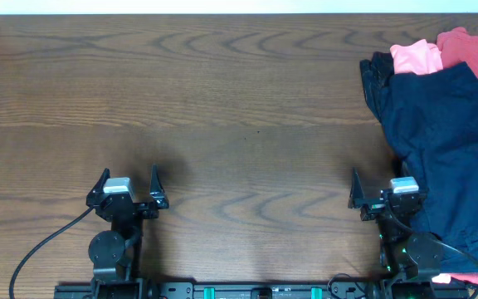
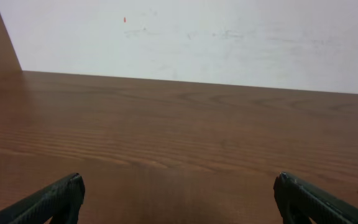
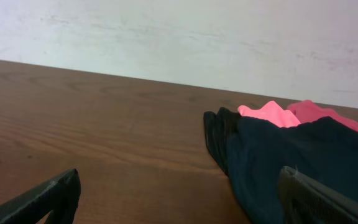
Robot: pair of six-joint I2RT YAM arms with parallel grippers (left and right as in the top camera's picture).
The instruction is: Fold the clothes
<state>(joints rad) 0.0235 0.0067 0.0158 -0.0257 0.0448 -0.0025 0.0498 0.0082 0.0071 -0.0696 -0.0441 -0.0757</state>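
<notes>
A pile of clothes lies at the right edge of the table. The dark navy garment (image 1: 446, 141) is on top and spreads toward the front; it also shows in the right wrist view (image 3: 291, 162). A coral pink piece (image 1: 415, 56), a red piece (image 1: 475, 54) and a black piece (image 1: 375, 79) show at the back of the pile. My right gripper (image 1: 386, 188) is open and empty, its right finger over the navy garment's edge (image 3: 178, 190). My left gripper (image 1: 128, 184) is open and empty over bare wood (image 2: 179, 193), far from the clothes.
The wooden table (image 1: 222, 108) stretches left of the pile. A white wall (image 2: 197, 37) runs behind its far edge. Both arm bases and cables sit at the front edge.
</notes>
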